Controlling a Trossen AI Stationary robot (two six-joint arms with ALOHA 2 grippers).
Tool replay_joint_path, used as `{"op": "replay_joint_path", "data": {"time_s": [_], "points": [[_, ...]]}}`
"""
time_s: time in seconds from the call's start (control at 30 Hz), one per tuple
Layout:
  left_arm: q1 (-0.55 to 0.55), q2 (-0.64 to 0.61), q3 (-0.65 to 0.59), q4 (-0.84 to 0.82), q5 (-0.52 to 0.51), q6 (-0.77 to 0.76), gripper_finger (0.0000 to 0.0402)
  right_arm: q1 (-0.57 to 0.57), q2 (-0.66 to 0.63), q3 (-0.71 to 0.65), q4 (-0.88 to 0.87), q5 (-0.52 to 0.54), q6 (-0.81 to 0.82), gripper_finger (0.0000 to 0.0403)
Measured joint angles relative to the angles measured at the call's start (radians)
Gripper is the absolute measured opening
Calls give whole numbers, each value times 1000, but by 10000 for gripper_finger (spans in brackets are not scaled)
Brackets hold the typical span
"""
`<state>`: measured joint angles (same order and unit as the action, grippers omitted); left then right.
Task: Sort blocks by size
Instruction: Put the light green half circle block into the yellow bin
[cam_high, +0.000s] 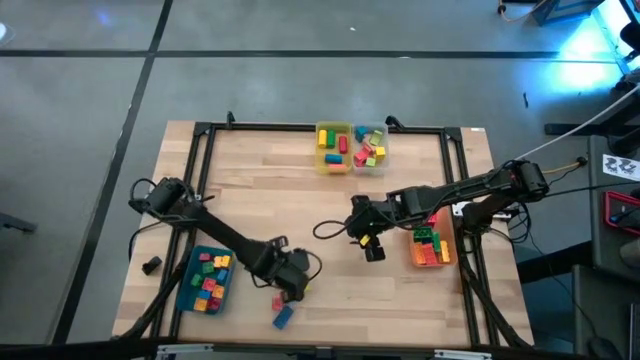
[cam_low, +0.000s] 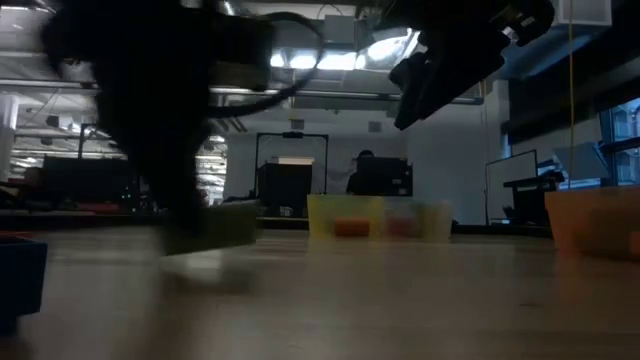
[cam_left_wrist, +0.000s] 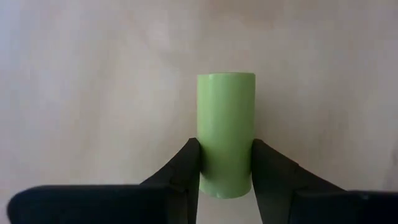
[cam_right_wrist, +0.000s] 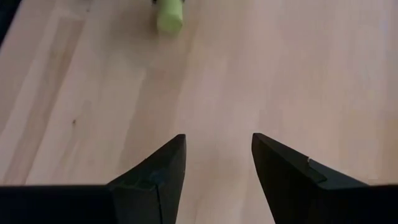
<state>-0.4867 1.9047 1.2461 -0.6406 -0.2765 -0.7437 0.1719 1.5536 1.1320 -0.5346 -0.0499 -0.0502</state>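
Pale wood, smooth plastic, matt black metal

Light wooden table (cam_high: 330, 210) with fine grain and soft satin sheen; smooth, faintly glossy plastic on green block (cam_left_wrist: 226, 134) between matt dark fingers (cam_left_wrist: 184, 171) of left gripper (cam_left_wrist: 225, 171); at table's far edge, translucent plastic on yellow bin (cam_high: 333, 148) and clear bin (cam_high: 369, 148); black metal frame (cam_high: 300, 128) rimming table

Light wood table (cam_high: 300, 190) with black frame; on it teal bin (cam_high: 205, 281), yellow bin (cam_high: 333, 147), clear bin (cam_high: 369, 148), orange bin (cam_high: 432, 248), loose blue block (cam_high: 284, 316), red block (cam_high: 278, 302), green block (cam_left_wrist: 225, 143).
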Motion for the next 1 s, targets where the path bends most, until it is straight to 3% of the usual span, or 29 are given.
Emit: {"op": "replay_joint_path", "data": {"time_s": [0.3,0.57,0.67,0.8,1.0], "points": [[143,-1,0,190,-144,158,96,-9,-255,0,-167,143,7,186],[274,-1,0,575,-176,453,96,-9,-554,-32,-262,267,145,186],[311,-1,0,736,-179,542,96,-9,-651,-118,-164,304,205,186],[338,-1,0,902,-179,613,99,-8,-732,-286,10,262,176,186],[344,-1,0,996,-178,646,96,-8,-743,-498,369,241,71,186]]}}
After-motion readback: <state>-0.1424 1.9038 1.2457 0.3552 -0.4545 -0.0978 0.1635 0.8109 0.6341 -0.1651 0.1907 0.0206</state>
